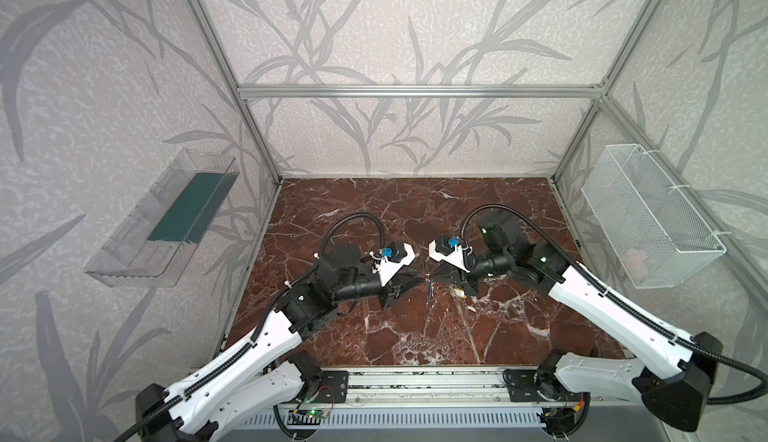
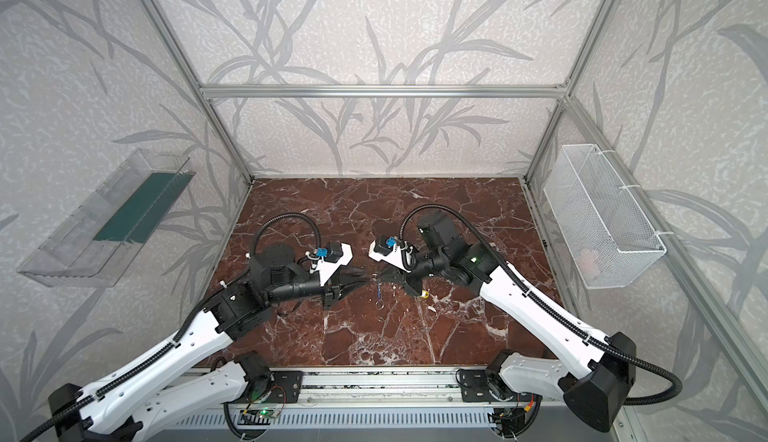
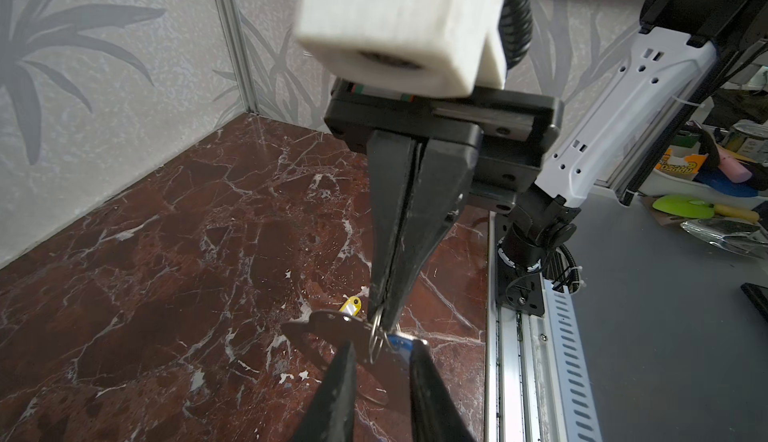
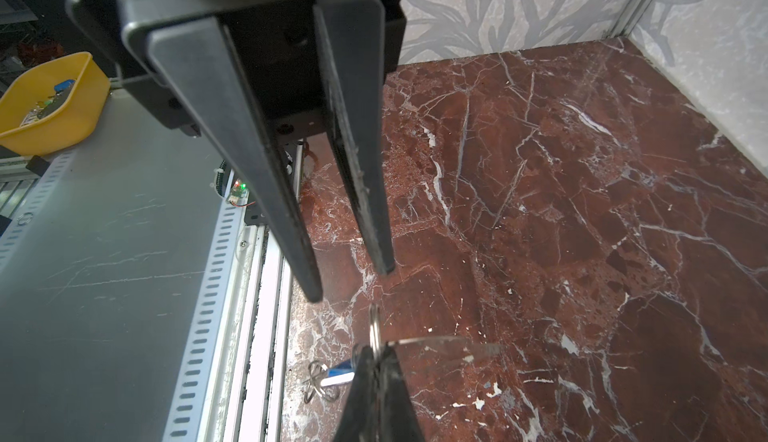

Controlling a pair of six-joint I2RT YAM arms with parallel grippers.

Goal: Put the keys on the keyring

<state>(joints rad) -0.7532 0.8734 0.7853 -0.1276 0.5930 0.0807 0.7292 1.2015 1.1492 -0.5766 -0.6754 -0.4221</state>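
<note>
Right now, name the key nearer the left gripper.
The blue key, at the tips of the left gripper; the yellow key lies by the right gripper.

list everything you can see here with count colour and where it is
table: one, red-brown marble, under everything
keys: two, blue and yellow, on the table near its middle
keyring: one, metal loop plus flat greyish plate, pinched above the table
tray: one, clear with green base, left wall
basket: one, white wire, right wall
tub: one, yellow, beyond the table
arms: two, white and black, from near edge
left pincer: one, black, open, facing keyring
right pincer: one, black, shut on keyring
</note>
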